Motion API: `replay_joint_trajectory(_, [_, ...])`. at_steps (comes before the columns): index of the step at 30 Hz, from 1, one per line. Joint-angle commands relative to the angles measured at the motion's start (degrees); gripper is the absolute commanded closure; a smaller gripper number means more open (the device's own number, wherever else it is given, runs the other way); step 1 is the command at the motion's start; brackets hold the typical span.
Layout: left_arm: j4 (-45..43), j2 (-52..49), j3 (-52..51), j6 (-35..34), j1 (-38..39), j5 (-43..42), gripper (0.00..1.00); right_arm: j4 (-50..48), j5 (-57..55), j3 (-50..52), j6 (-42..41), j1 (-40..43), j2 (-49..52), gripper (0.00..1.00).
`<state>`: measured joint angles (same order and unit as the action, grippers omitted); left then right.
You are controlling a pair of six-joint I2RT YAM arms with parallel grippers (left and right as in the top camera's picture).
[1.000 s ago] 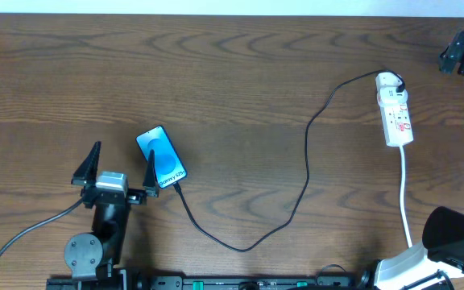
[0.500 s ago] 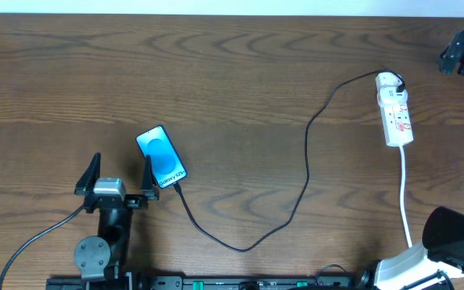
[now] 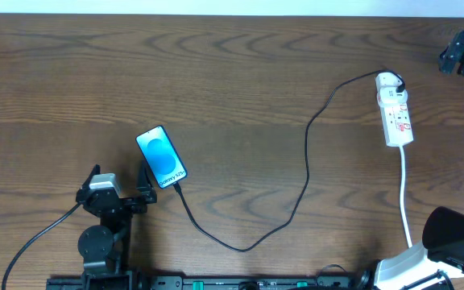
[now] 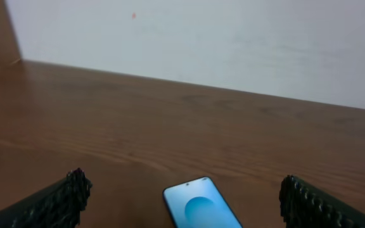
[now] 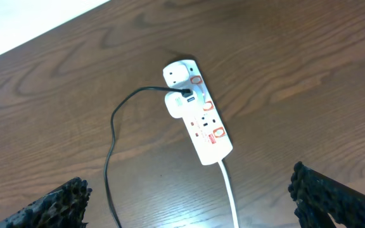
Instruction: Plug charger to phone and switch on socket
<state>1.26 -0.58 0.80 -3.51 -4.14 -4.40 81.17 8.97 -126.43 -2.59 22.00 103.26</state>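
Left gripper (image 3: 121, 184) jaws stand wide apart, just beside the phone (image 3: 161, 158); right gripper (image 5: 189, 193) jaws are also apart, well off the socket (image 3: 395, 109). Whether the charger (image 3: 307, 161) tip sits inside the phone is unclear. Phone lies flat, blue screen up, on the brown wooden table (image 3: 232, 72), white wall (image 4: 201, 44) behind

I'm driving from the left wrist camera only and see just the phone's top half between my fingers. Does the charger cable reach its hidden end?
Observer: Overhead, the charger ends right at that hidden end of the phone; seated or not, I cannot tell.
Operator: Where's the socket?
Observer: The socket lies far off to the right, apart from the phone.
Operator: Is the cable's other end in?
Observer: Right wrist view shows a white adapter plugged into the socket, the cable running from it.
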Motion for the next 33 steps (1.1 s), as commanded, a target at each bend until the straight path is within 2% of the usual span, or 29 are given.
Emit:
replay_joint_trajectory(1, [2.75,0.5,-0.57,-1.99,-0.35,1.46,0.02,0.07,0.17,-0.31,-0.57,0.09,0.24,0.01])
replay_joint_trajectory(33, [2.6,0.28,-0.57,-2.82,-0.35,1.03,0.02,0.07,0.17,-0.31,-0.57,0.09,0.24,0.01])
